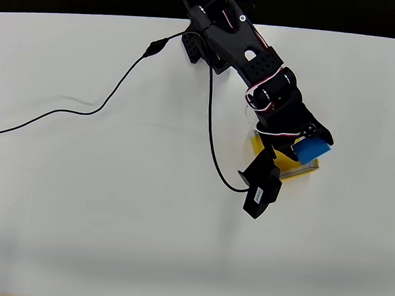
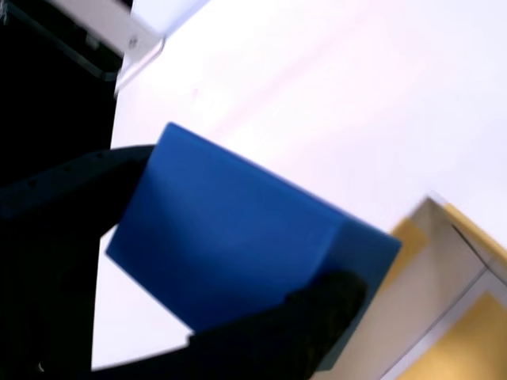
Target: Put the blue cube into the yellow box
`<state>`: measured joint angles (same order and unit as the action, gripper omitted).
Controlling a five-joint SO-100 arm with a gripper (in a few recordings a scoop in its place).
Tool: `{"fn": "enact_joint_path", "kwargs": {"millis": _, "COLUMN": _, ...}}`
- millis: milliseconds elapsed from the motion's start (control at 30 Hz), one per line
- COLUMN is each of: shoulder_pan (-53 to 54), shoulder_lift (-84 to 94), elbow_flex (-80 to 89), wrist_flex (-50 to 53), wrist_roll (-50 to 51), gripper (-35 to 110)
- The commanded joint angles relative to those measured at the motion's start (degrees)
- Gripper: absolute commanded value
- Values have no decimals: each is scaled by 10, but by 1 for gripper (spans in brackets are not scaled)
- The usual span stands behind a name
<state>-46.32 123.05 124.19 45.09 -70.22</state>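
Blue cube (image 2: pixel 238 245) sits clamped between our gripper's (image 1: pixel 310 143) dark fingers (image 2: pixel 301 317); overhead we see it above the yellow box (image 1: pixel 297 169), seemingly not yet inside; the wrist view shows the box wall; white table (image 1: pixel 113 216), black backdrop.

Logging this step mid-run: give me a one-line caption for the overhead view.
Black arm's tool holds the blue cube over the yellow box on the white table.

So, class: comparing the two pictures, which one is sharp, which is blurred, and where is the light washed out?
Overhead view: sharp and evenly lit, soft shadow along the bottom of the table. Wrist view: the blue cube and yellow box are soft, out of focus, and the table behind is overexposed to near white.
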Motion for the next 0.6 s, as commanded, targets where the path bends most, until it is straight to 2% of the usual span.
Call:
{"fn": "enact_joint_path", "kwargs": {"millis": 0, "shoulder_pan": 3, "shoulder_lift": 16, "elbow_flex": -10, "wrist_flex": -3, "wrist_roll": 5, "gripper": 26}}
{"fn": "enact_joint_path", "kwargs": {"millis": 567, "shoulder_pan": 72, "shoulder_lift": -78, "elbow_flex": -10, "wrist_flex": -17, "wrist_roll": -16, "gripper": 26}}
